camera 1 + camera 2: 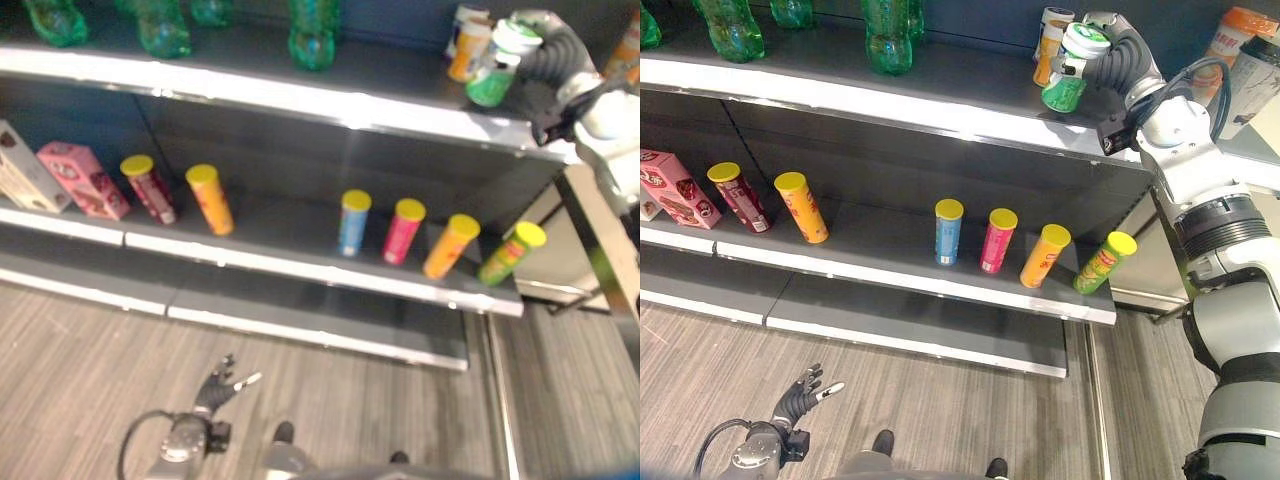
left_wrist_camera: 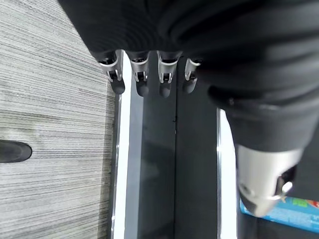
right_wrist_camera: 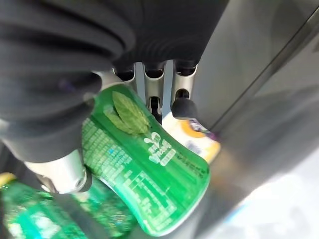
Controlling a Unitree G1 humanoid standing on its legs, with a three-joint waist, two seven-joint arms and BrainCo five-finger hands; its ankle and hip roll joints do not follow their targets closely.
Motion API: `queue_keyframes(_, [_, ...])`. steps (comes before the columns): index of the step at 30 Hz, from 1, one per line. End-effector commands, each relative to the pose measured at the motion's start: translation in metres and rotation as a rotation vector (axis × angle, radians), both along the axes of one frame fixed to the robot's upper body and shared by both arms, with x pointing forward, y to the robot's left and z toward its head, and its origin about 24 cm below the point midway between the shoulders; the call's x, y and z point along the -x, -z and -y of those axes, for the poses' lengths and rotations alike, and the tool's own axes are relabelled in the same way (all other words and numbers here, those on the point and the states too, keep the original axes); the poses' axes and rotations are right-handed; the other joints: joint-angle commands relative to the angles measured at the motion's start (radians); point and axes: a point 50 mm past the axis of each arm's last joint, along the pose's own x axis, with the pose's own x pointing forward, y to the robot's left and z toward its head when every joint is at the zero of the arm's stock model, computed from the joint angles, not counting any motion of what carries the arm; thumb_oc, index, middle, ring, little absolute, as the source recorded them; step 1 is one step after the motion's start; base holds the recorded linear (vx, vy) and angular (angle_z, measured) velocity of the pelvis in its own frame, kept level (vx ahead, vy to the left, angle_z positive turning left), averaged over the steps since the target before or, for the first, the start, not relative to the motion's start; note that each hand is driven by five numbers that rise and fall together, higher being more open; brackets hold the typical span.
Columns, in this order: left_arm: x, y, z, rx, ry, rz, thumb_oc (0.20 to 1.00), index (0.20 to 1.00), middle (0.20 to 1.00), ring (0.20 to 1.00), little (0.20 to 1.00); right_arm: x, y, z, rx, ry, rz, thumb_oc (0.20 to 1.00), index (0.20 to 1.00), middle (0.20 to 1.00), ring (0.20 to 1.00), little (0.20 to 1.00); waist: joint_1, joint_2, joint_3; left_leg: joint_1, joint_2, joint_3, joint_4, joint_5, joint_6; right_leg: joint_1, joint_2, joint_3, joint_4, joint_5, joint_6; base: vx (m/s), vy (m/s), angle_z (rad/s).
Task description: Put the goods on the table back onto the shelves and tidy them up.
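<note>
Dark top shelf, upper right of frame: right hand clasping green cup beside orange cup. Placing step; next, setting upright, releasing. Left hand relaxed, lower left.

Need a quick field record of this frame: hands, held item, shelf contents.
right robot hand: raised at the upper shelf, fingers curled round a green cup
green cup: white lid, tilted, beside an orange cup on that shelf
left robot hand: low over the floor, fingers relaxed, holding nothing
upper shelf, left part: green bottles
lower shelf: yellow-lidded tube cans in a row, pink box at left end
</note>
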Motion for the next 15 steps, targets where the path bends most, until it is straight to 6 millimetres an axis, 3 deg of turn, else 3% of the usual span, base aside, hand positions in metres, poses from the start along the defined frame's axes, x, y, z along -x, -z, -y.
queue_keyframes(1, [-0.023, -0.019, -0.01, -0.06, 0.028, 0.112, 1.0, 1.0, 1.0, 1.0, 1.0, 0.006, -0.031, 0.001, 0.05, 0.023, 0.1, 0.2, 0.2, 0.2, 0.2, 0.2, 0.022, -0.04, 0.001, 0.006, 0.009, 0.012, 0.014, -0.11, -0.021, 0.032, -0.06, 0.014, 0.005, -0.042, 0.078, 0.0, 0.003, 0.06])
queue_keyframes(15, [-0.028, -0.021, -0.005, -0.063, 0.028, 0.134, 1.0, 1.0, 1.0, 1.0, 1.0, -0.01, -0.01, -0.005, 0.155, 0.109, 0.036, 0.2, 0.2, 0.2, 0.2, 0.2, 0.02, -0.042, 0.013, -0.002, 0.013, 0.007, 0.008, -0.107, -0.019, 0.024, -0.053, 0.012, 0.003, -0.047, 0.075, 0.0, 0.001, 0.01])
